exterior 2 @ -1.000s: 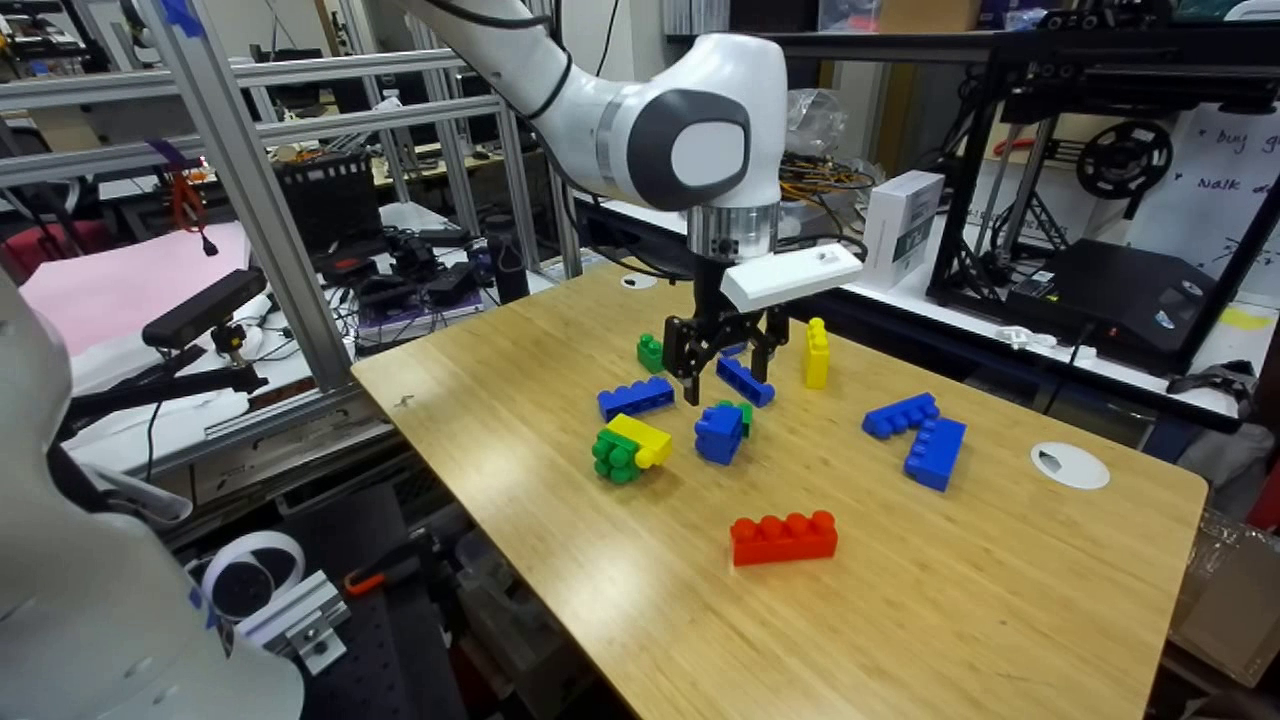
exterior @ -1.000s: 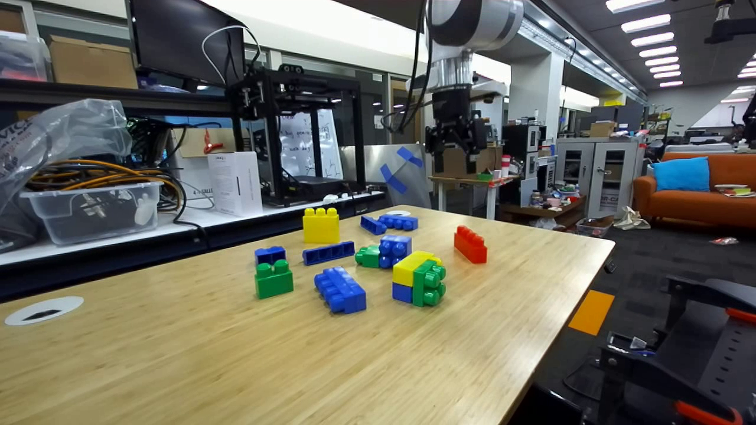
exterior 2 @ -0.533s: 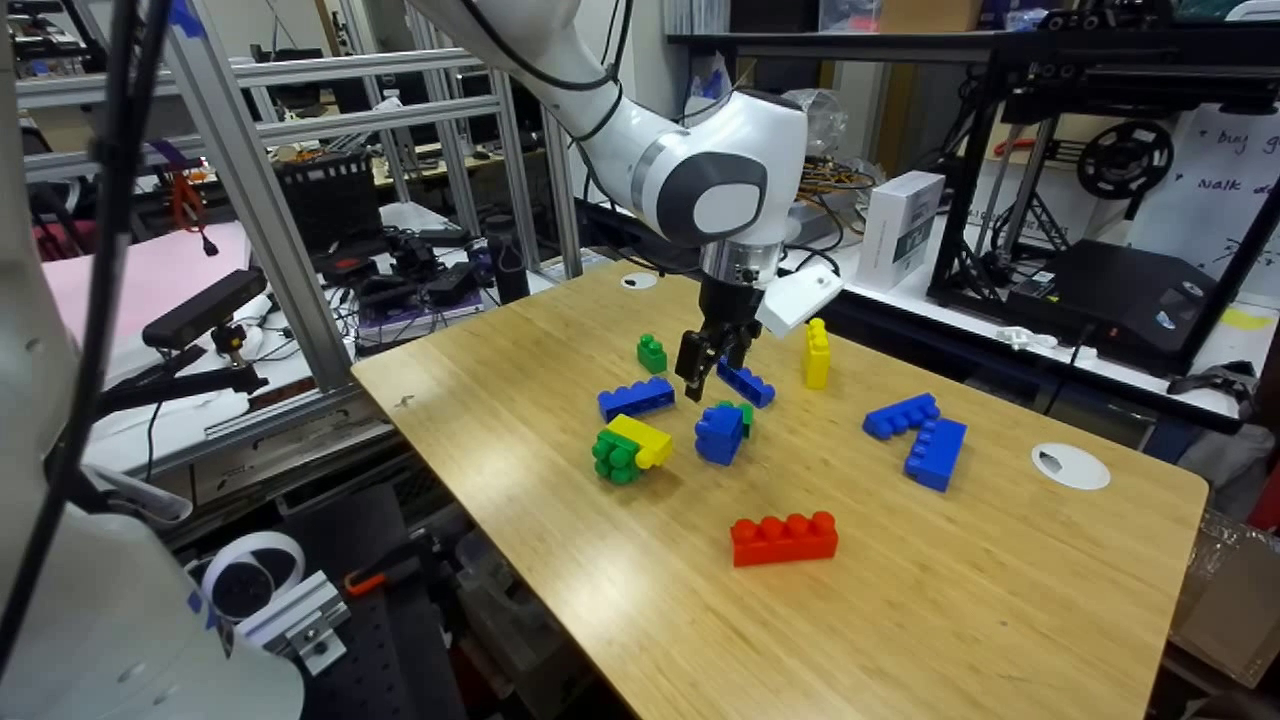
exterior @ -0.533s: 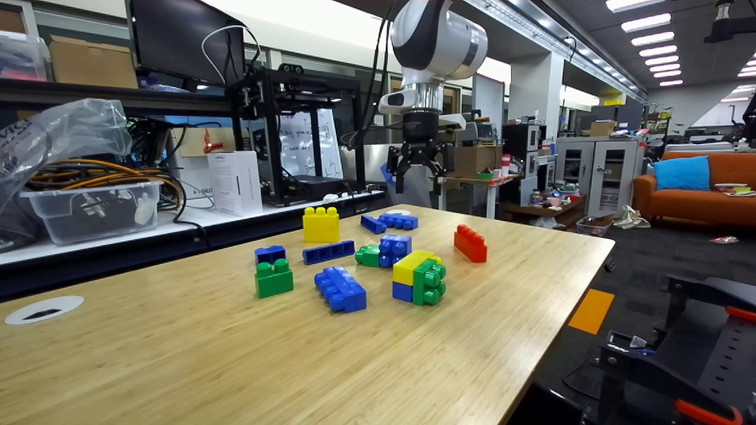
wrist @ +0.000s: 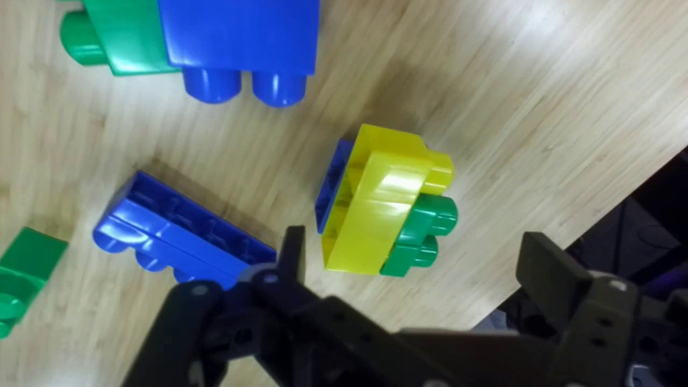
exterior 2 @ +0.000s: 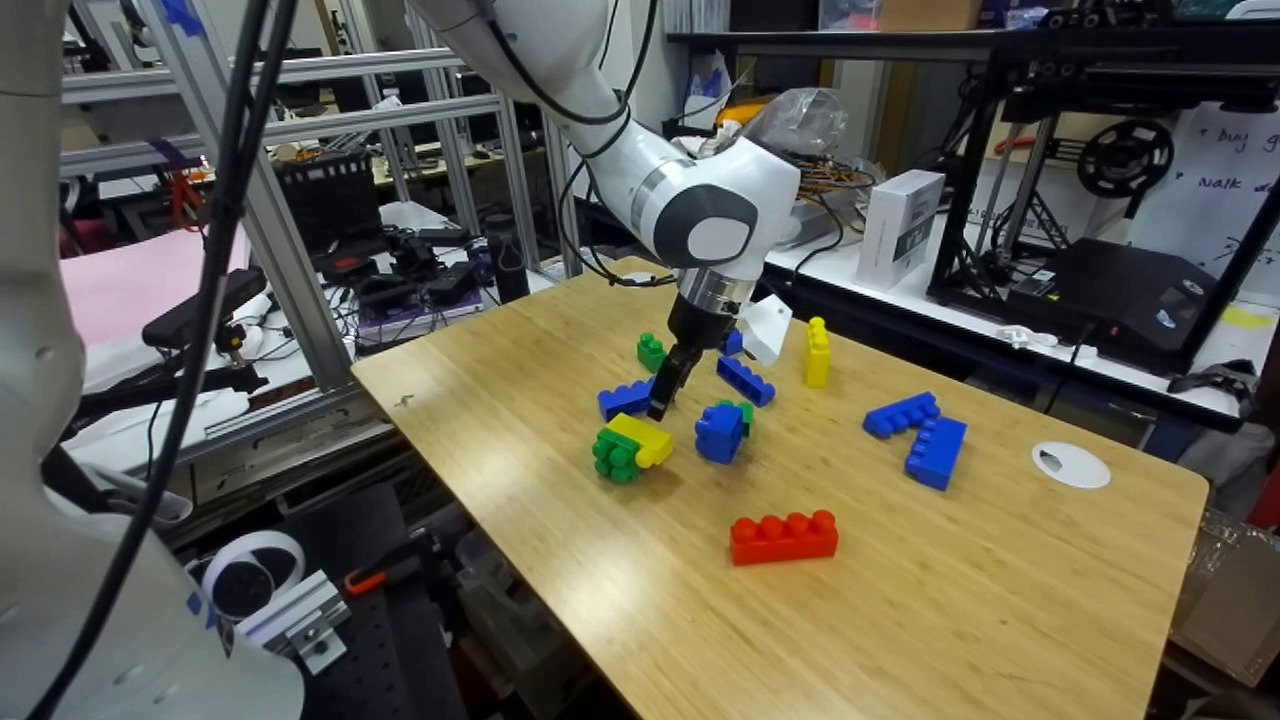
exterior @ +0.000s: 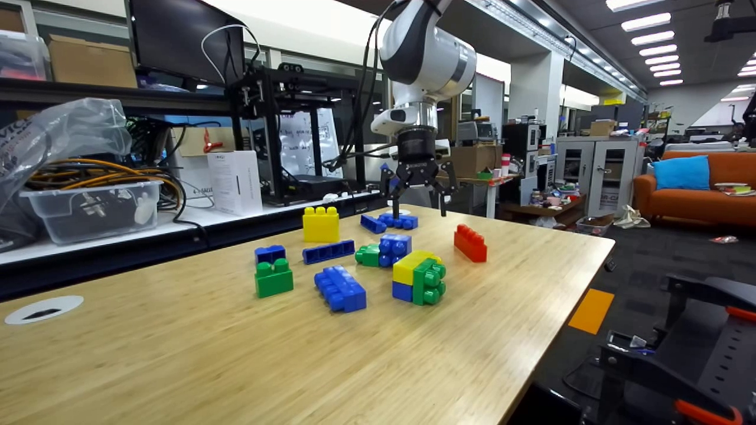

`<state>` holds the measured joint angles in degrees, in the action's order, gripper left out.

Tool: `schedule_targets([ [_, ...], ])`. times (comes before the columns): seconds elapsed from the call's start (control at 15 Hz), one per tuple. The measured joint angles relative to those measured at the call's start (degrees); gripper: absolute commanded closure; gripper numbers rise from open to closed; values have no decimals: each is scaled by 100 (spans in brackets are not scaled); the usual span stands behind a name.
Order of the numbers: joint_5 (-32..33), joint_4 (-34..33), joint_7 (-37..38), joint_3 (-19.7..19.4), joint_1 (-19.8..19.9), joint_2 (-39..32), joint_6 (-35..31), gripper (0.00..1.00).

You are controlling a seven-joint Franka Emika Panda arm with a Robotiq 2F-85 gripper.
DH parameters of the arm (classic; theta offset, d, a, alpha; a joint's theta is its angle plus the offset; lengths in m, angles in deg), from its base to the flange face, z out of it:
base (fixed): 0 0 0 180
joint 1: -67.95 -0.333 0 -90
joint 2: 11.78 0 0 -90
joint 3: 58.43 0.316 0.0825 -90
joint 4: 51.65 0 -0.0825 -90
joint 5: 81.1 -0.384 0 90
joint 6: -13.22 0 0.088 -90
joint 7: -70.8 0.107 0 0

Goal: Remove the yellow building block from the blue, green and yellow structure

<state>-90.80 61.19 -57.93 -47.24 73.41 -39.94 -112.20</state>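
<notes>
Two fingers [wrist: 293,255] spread wide, pointing down above the desk [exterior: 236,354]. Wrist view: blue, green and yellow structure [wrist: 387,201] lies just ahead of the tips, between them side to side, touching neither. Yellow building block [exterior: 410,268] is in place on it: uppermost, on its side, over a blue piece [exterior: 403,293]; green piece [exterior: 420,284] sits at its studded side, green studs facing out, one yellow stud poking out beside them.

Near the structure: blue brick [exterior 2: 618,400] on its side, partly hidden by a finger in an exterior view and in the wrist view. Also near, apart from it: blue-and-green pair [exterior 2: 720,433].

Loose green block [exterior: 274,280] upright, studs up, small blue brick [exterior: 270,255] close behind it in that exterior view. Hollow-side blue brick [exterior 2: 745,382] on its side. Tall yellow block [exterior 2: 817,358] upright, well apart from the structure. Red brick [exterior 2: 783,540] upright, studs up, off by itself. Two more blue bricks [exterior 2: 935,453] close together near a white disc [exterior 2: 1075,465]; can't tell if they touch.

Background: orange couch [exterior: 697,203], blue cushion [exterior: 681,176], clear bin [exterior: 97,212] with cables, white box [exterior: 234,184].
</notes>
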Motion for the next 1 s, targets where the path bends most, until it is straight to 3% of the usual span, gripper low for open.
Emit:
schedule_targets([
  [0.53,14,504,101,-75,-57,108,-46,0],
  [1.0,76,1411,1444,-96,-319,450,-1705,0],
])
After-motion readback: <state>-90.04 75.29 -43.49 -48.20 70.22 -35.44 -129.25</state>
